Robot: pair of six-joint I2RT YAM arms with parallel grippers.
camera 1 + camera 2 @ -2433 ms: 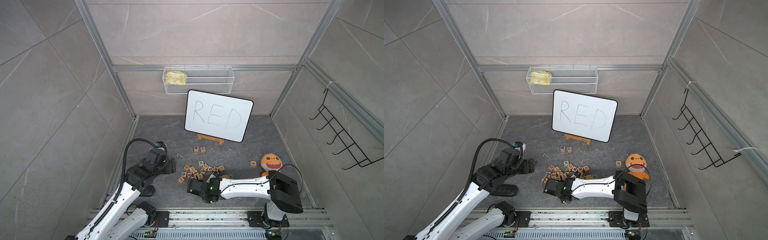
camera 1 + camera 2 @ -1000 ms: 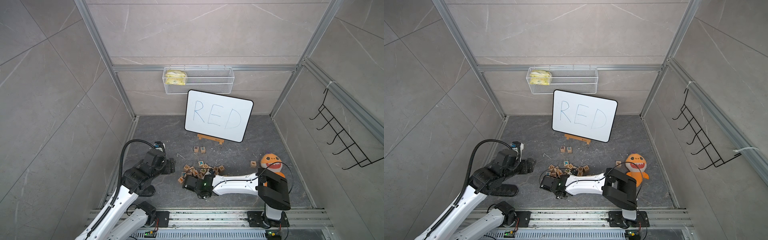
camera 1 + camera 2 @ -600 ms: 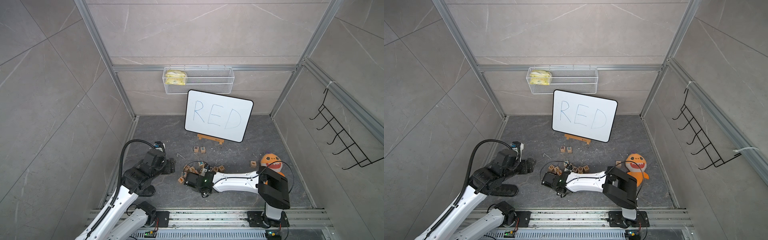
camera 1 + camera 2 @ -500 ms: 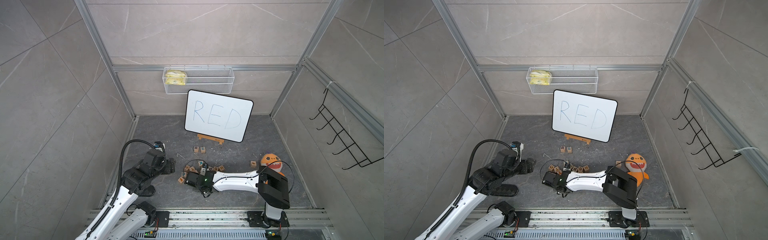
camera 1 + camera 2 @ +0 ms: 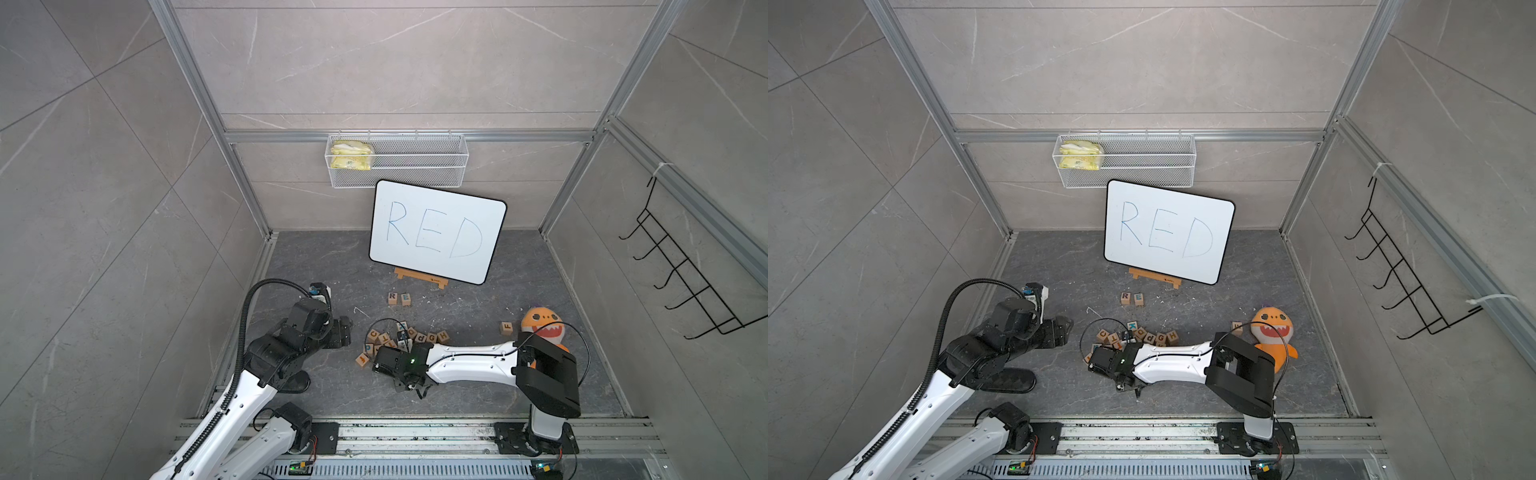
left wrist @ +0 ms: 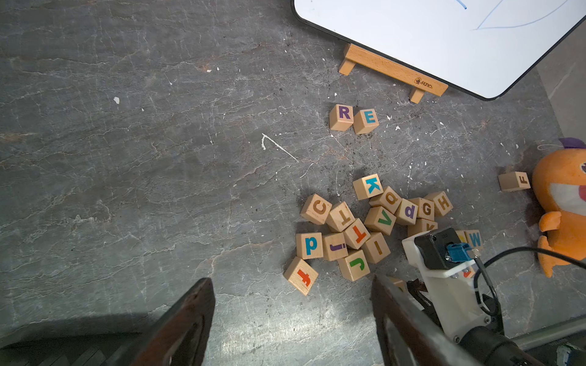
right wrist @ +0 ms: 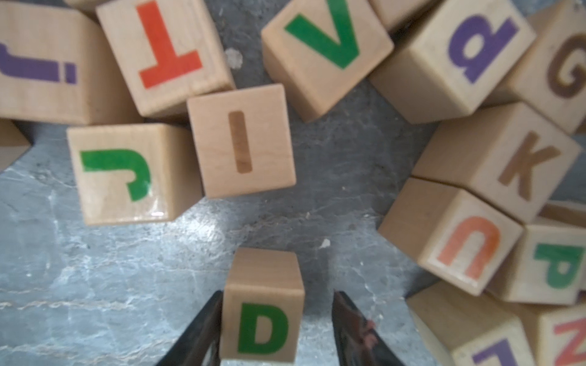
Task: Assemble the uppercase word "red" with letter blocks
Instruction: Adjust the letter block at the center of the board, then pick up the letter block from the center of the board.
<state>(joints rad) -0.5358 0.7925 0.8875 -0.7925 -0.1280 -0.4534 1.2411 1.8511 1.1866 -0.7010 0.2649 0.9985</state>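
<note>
Since a second ago the right arm's black wrist has slid a little toward the heap of letter blocks (image 6: 364, 228), while the left arm has kept its place. Seen from its wrist camera, the right gripper (image 7: 277, 298) straddles the D block (image 7: 263, 304), which lies just short of the heap with its green letter facing the lens. One finger (image 7: 206, 329) lies against the cube and the opposite one stands off it with grey floor showing between, so the jaws are parted and not clamping. The frame cuts off the cube's near edge, and this close view is soft.

In both top views the wrist covers the D block and the fingertips. The left gripper (image 5: 343, 332) hangs well up, spread wide over bare floor and holding nothing.

The R block (image 6: 341, 116) and E block (image 6: 366, 120) sit touching, side by side, before the whiteboard (image 5: 436, 232) on its wooden easel (image 6: 393, 74). An F block (image 6: 513, 181) lies apart beside the orange plush toy (image 5: 540, 328).
</note>
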